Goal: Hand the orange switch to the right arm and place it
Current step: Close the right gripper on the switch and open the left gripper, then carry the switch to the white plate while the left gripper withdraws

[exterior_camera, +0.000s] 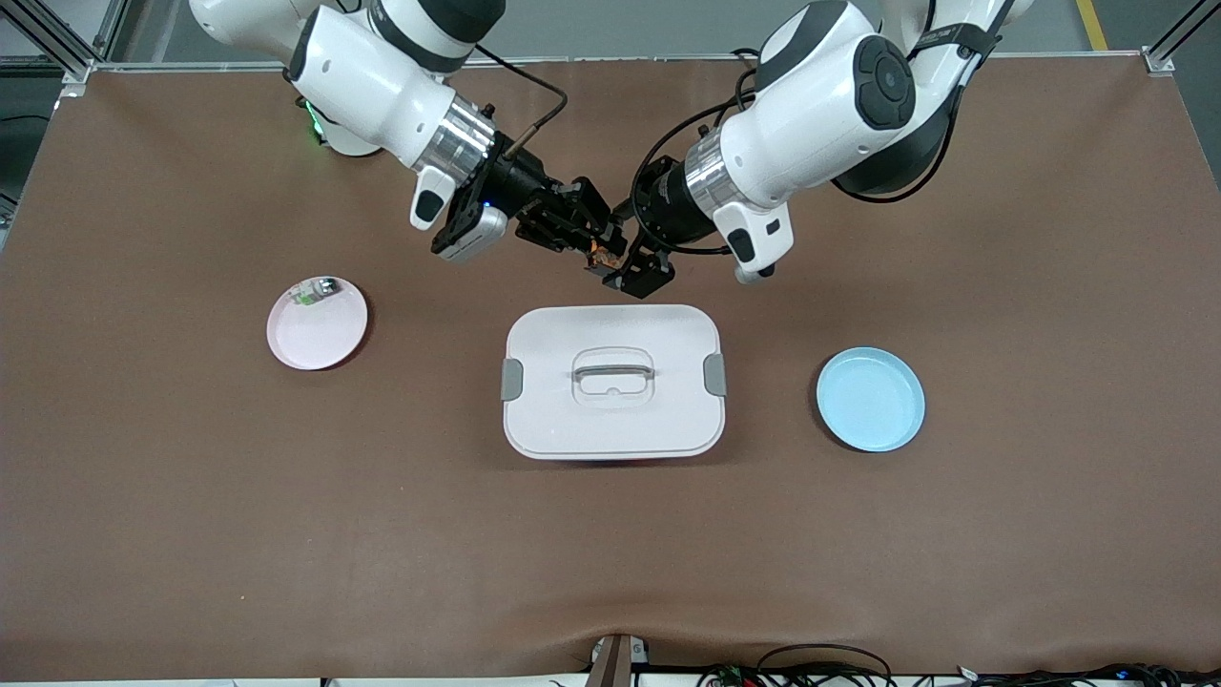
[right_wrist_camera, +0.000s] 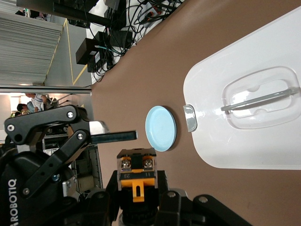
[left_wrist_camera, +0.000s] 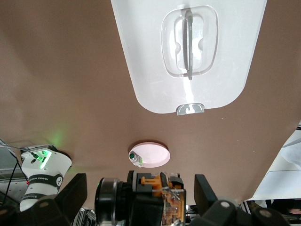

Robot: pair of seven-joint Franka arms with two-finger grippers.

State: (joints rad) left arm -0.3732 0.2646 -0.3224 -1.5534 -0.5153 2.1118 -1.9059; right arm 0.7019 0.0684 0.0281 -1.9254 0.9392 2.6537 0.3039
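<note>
The orange switch (exterior_camera: 603, 255), a stubby black part with an orange end, is up in the air between the two grippers, over the brown table just past the white box's edge nearest the robots. My right gripper (exterior_camera: 584, 232) is shut on its black body; in the right wrist view the switch (right_wrist_camera: 136, 170) stands up out of the gripper (right_wrist_camera: 136, 200). My left gripper (exterior_camera: 630, 270) is open around it. In the left wrist view its fingers (left_wrist_camera: 76, 190) stand wide apart with gaps on both sides of the switch (left_wrist_camera: 164, 197).
A white lidded box (exterior_camera: 610, 425) with a clear handle sits mid-table. A pink plate (exterior_camera: 320, 339) holding a small clear-green-silver part (exterior_camera: 315, 289) lies toward the right arm's end. An empty blue plate (exterior_camera: 870, 399) lies toward the left arm's end.
</note>
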